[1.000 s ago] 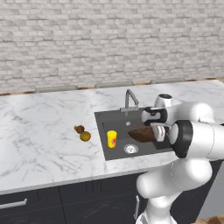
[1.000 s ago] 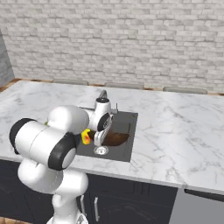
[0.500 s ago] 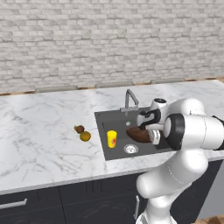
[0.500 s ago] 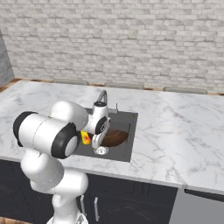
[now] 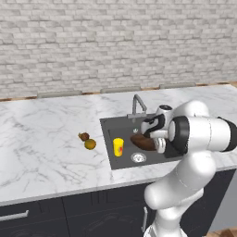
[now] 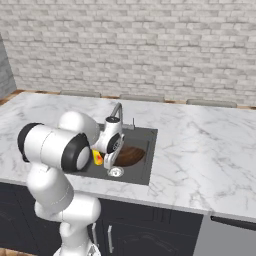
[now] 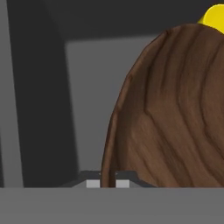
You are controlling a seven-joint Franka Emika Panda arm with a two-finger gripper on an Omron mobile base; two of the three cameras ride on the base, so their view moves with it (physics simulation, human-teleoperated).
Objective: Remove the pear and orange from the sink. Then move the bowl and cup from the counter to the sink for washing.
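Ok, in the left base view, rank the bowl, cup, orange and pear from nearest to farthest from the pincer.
1. Bowl: in the sink, its rim gripped by the pincer.
2. Cup: upright in the sink, left of the bowl.
3. Orange: on the counter, left of the sink.
4. Pear: just beyond the orange, touching it.

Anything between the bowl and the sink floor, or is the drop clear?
Nothing visible blocks it. The gripper is shut on the bowl by its rim, already over the sink. The cup stands in the basin beside the bowl, to the left in the left base view, close but not under it as far as the views show.
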